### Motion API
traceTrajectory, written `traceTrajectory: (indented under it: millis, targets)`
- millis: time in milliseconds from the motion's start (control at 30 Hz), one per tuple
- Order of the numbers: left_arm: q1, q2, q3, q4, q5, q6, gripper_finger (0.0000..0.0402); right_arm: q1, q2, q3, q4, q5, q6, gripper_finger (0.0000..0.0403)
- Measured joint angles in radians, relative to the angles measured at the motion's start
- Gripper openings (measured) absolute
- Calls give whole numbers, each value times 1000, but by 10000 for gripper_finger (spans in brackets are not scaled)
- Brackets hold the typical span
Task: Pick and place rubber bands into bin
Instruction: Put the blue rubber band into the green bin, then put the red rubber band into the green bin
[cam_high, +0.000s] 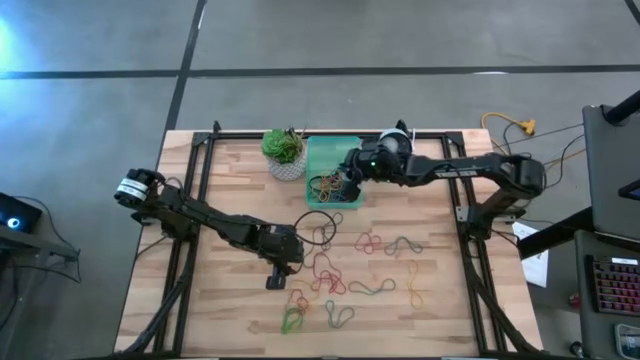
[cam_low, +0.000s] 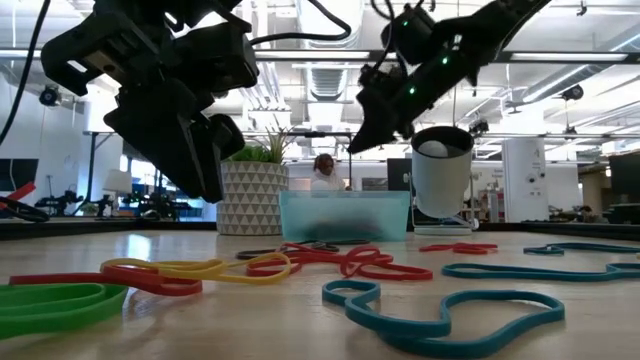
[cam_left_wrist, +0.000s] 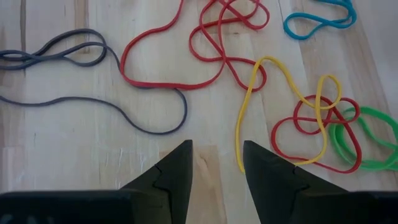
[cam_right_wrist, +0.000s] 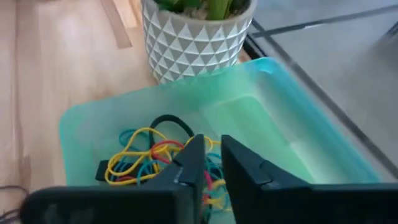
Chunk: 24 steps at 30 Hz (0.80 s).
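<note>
The mint-green bin (cam_high: 335, 158) stands at the table's far middle and holds a tangle of rubber bands (cam_right_wrist: 140, 158). My right gripper (cam_right_wrist: 212, 155) hangs over the bin's near part, pointing slantwise down, its fingers a narrow gap apart. Many loose rubber bands (cam_high: 340, 270) in red, yellow, green, blue and dark grey lie flat on the wood. My left gripper (cam_left_wrist: 217, 163) hovers open above them, left of the middle (cam_high: 276, 283); a yellow band (cam_left_wrist: 280, 93) and a red one (cam_left_wrist: 186, 59) lie just ahead of its fingertips. My right gripper shows a bit of red band (cam_right_wrist: 206, 180) in the gap between its fingers, above the heap in the bin. I cannot tell whether the fingers touch it or it lies below them.
A white patterned pot with a green plant (cam_high: 285, 155) stands against the bin's left side. A round white device (cam_low: 442, 170) sits beside the bin on the right. Black frame rails (cam_high: 205, 170) run along the table's left, far and right edges.
</note>
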Motion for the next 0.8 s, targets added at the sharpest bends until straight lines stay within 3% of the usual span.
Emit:
traceTrajectory:
  millis: [267, 400, 500, 800]
  targets:
    - [0, 0, 0, 6, -10, 21, 125, -1, 45, 29, 3, -3, 16, 140]
    - [0, 0, 0, 25, -56, 29, 125, 13, 4, 30, -13, -104, -6, 170]
    - [1, 0, 0, 75, -118, 67, 125, 46, -41, 24, -63, -155, -4, 179]
    - [4, 15, 0, 215, -172, 18, 125, 231, -160, -69, -174, -150, 59, 169]
